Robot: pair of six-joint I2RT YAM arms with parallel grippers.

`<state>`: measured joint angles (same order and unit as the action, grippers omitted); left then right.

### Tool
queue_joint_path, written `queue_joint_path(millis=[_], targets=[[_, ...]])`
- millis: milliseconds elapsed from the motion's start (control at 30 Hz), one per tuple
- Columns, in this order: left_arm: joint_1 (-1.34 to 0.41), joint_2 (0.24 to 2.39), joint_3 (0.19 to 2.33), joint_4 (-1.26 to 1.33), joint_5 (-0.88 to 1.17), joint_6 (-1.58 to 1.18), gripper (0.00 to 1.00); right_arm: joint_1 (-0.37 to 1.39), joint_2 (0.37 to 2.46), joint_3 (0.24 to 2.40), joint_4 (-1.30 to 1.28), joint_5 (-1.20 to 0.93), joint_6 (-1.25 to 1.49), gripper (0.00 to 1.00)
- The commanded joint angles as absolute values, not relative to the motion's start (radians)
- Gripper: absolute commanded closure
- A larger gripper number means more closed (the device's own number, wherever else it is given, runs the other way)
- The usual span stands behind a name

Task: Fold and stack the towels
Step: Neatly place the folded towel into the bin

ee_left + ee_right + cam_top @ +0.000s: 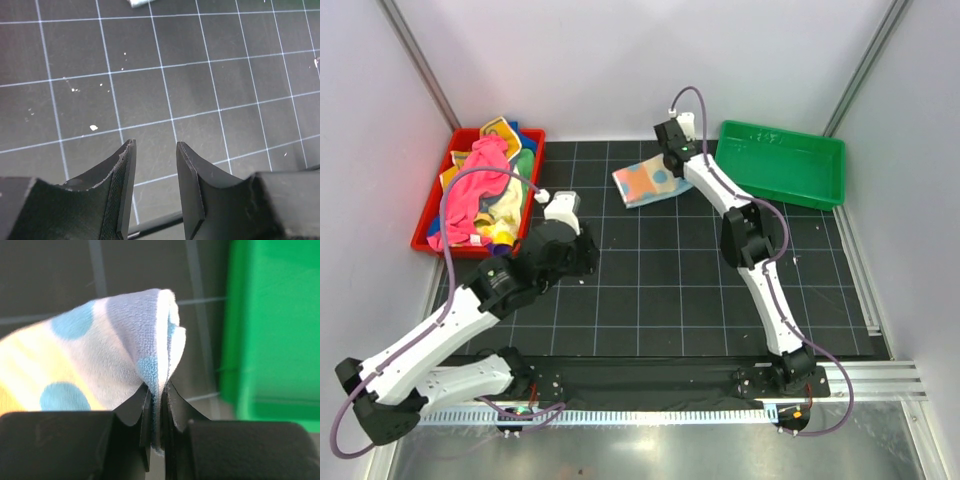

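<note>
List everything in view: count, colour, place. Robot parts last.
patchwork towel: one, pastel with blue dots, folded, far middle of the mat, left of the green tray
loose towels: several, exact count unclear; pink, yellow, orange, blue, green; heaped in the red tray
red tray: one, red, far left edge of the mat
green tray: one, green, far right
mat: one, black with white grid, on the tabletop in front of the arms
left gripper: one, black fingers, open, nothing between them, over bare mat near the red tray
right gripper: one, black fingers, shut on the patchwork towel's edge
</note>
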<state>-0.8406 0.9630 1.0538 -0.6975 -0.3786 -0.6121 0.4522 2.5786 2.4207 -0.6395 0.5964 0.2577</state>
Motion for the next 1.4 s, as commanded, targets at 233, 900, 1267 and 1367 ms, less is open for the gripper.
queue_joint_path(millis=[233,900,1267,1367], targets=[[-0.833,0.807,1.112,-0.879,-0.452,-0.538,0.57,0.353,2.514,2.439,-0.540,0.707,0.138,0.99],[-0.831,0.745,0.991,-0.893,-0.502,-0.509,0.55,0.278,2.457,2.499,-0.587,0.749,0.078,0.99],[-0.812,0.776,0.985,-0.899,-0.509,-0.494,0.54,0.166,2.433,2.451,-0.638,0.580,0.106,0.99],[-0.807,0.776,0.982,-0.896,-0.500,-0.491,0.54,0.128,2.430,2.431,-0.646,0.523,0.103,0.99]])
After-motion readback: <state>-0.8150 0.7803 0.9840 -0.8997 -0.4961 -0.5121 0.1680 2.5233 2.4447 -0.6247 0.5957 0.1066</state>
